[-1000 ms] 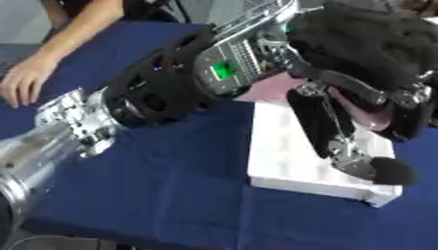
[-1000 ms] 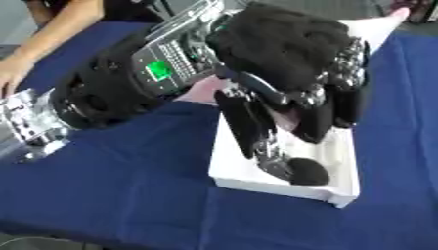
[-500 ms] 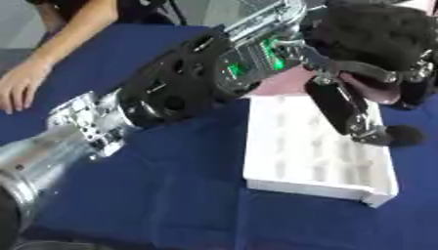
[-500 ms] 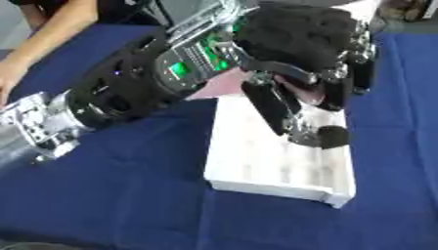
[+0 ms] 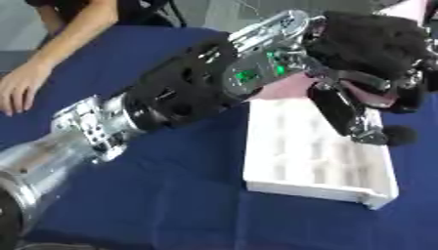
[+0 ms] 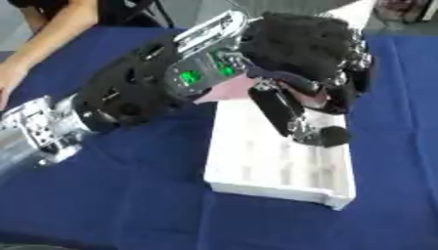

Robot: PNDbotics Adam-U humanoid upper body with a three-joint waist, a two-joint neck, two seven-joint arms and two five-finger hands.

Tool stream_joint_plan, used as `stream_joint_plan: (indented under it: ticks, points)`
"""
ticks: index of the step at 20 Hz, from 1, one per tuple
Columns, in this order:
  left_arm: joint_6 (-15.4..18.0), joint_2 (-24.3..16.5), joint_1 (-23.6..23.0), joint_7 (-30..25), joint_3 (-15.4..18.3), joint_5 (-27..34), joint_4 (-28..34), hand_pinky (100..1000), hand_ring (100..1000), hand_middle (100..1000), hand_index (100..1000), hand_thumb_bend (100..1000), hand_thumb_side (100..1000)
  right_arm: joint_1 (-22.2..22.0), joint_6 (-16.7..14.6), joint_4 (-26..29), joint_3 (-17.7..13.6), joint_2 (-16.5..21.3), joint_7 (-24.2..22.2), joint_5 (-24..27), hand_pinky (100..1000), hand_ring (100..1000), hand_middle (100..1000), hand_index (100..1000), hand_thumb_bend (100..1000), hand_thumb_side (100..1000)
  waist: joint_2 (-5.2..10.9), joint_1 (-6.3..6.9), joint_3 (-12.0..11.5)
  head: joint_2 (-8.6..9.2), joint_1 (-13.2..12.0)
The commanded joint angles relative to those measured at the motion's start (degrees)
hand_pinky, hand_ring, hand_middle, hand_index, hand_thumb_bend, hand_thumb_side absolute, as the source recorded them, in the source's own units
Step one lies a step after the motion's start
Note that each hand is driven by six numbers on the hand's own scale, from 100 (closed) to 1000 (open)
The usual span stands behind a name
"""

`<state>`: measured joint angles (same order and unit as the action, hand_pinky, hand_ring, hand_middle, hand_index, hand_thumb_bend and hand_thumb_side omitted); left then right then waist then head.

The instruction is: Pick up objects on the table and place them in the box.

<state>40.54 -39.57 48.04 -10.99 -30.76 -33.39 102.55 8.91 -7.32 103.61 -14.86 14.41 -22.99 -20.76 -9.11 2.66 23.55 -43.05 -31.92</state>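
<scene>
Lowered toward the white box (image 6: 273, 166) since a second ago, the left hand (image 6: 304, 53), curled round something pink, should lower squarely over the box before letting go.

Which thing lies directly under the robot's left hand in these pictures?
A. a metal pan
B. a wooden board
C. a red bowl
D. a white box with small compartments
D: the left hand hangs over the white box, whose rows of small compartments show on the blue table.
</scene>
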Motion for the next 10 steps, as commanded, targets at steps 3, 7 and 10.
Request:
stream_joint_plan:
  ticks: [3,7,10]
  points:
    - [3.7,0.2,0.0,-4.3,-0.3,-3.1,0.1,832,921,934,926,100,807,0.8,-0.2,0.7,-0.2,0.8,-0.2,0.4,586,675,799,947,100,761,0.48,-0.44,0.1,1.0,-0.5]
    - [4.9,0.5,-0.3,-7.1,-0.5,-4.2,-0.3,902,964,964,960,100,841,0.8,-0.2,0.6,-0.3,0.7,-0.2,0.4,586,675,799,947,100,761,0.41,-0.55,0.1,1.07,-0.4]
    - [5.2,0.6,-0.5,-8.3,-0.6,-4.6,-0.4,922,973,967,961,100,854,0.7,-0.2,0.6,-0.3,0.7,-0.2,0.4,587,675,799,947,100,759,0.38,-0.65,0.0,1.09,-0.4]
